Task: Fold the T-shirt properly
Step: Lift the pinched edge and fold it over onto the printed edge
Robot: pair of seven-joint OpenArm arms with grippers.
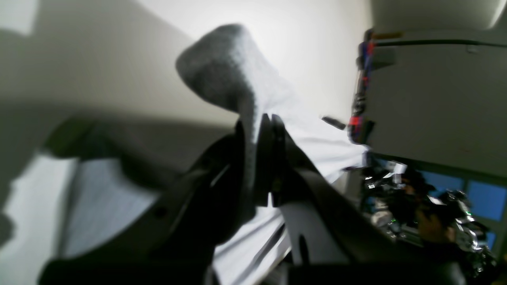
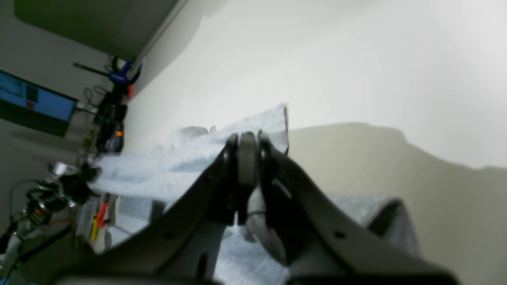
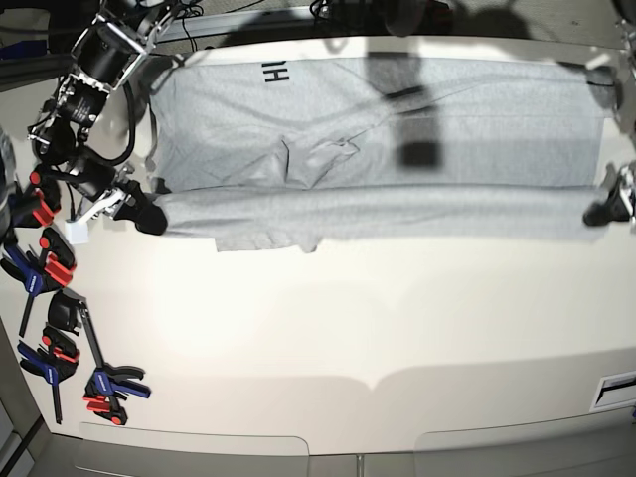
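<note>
Here the left gripper (image 1: pixel 263 126) and the right gripper (image 2: pixel 247 144) are each clamped on a pinch of the T-shirt (image 3: pixel 397 139), which lies stretched across the far side of the counter (image 3: pixel 328 328). The cloth looks light, limp and prone to sag, so the shoulder and hem ends of one side seem the sound holds.

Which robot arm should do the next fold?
Neither alone, probably both: the left pincer and right pincer each pinch one end of the T-shirt, holding its folded edge stretched between them.
</note>
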